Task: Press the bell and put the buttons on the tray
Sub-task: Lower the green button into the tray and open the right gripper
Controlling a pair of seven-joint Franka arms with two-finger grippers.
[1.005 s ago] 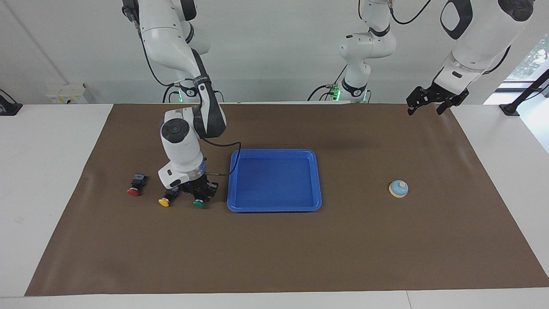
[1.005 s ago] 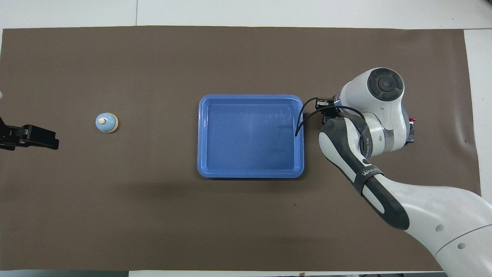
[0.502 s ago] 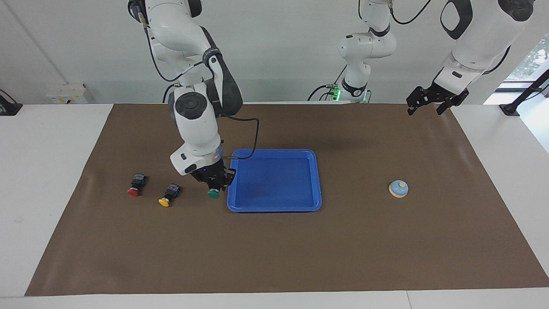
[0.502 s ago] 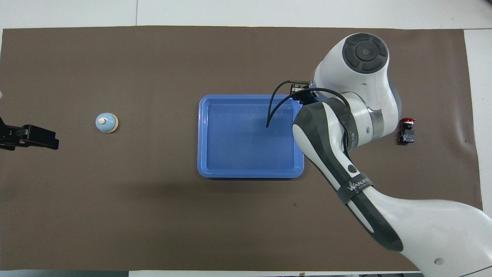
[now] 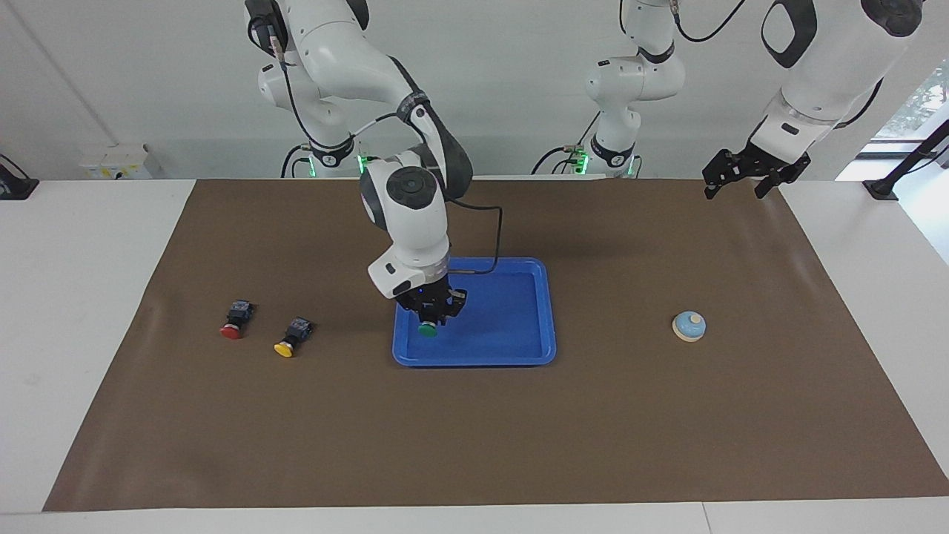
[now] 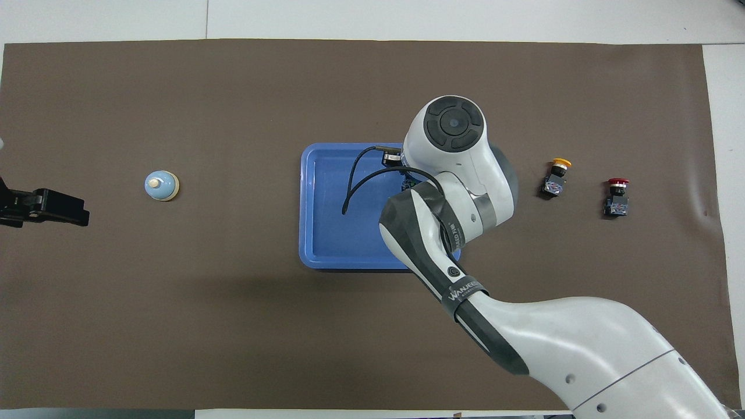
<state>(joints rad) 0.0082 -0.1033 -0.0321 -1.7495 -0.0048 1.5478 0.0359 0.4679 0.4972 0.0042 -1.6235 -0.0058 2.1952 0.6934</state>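
Brown mat, right gripper (image 5: 430,320) jaws clamping green button (image 5: 427,330) over blue tray (image 5: 547,311), left gripper (image 5: 745,180) jaws wide

I'm seeing the table (image 5: 89,311) wearing a brown mat (image 5: 474,430). Lying on it: the tray (image 5: 549,311) under my right gripper (image 5: 430,320), yellow button (image 5: 291,338) and red button (image 5: 236,320) beside it, the bell (image 5: 689,325) well apart.

The only lettering I can make out is on the right arm (image 6: 460,256): a dark band around its forearm carries pale capitals that look like "WANJEE", running along the band in the overhead view. A second strip nearer the wrist has letters too, but they are too small to read.
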